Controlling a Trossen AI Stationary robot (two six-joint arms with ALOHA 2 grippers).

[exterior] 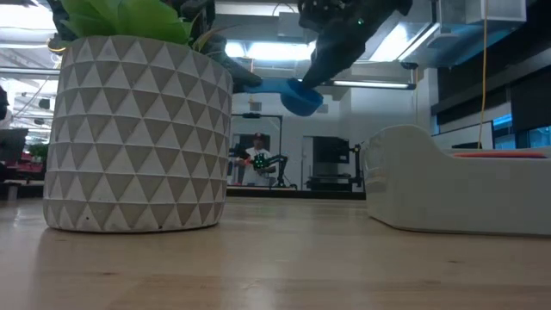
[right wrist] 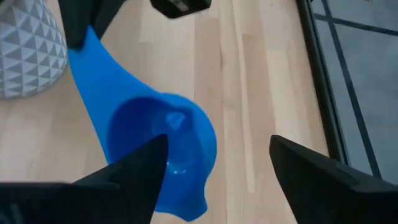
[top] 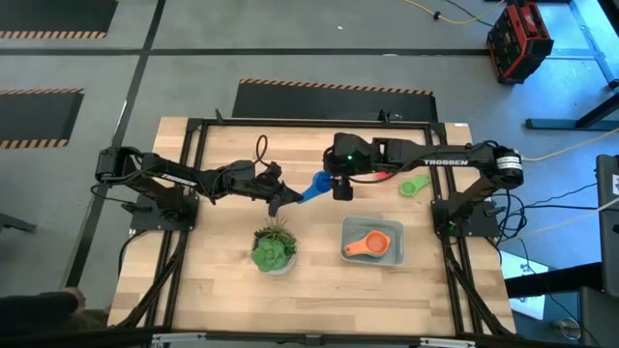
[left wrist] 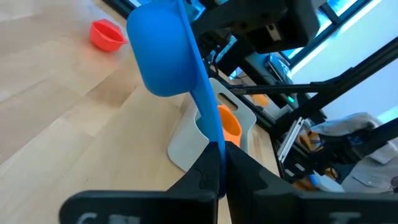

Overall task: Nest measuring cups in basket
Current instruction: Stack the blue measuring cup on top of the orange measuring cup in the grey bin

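Note:
A blue measuring cup hangs in the air above mid-table, held by my left gripper, which comes in from the table's left. In the left wrist view its bowl sits ahead of my shut fingers. My right gripper is open and stands over the bowl, one finger over its mouth and the other beyond its rim. The basket rests on the table near the right edge, with an orange cup lying inside. A green cup and a red cup lie on the table. My left gripper pinches the blue cup's flat handle between its two fingers, near the free end. The fingers come level from the table's left and lie along the handle. The cup is lifted clear, with its bowl toward the right arm. My right gripper: I cannot tell whether its finger touches the bowl.
A potted plant in a white triangle-patterned pot stands near the table's front edge, just left of the basket. A black frame runs around the table. Bare wood lies at the front left.

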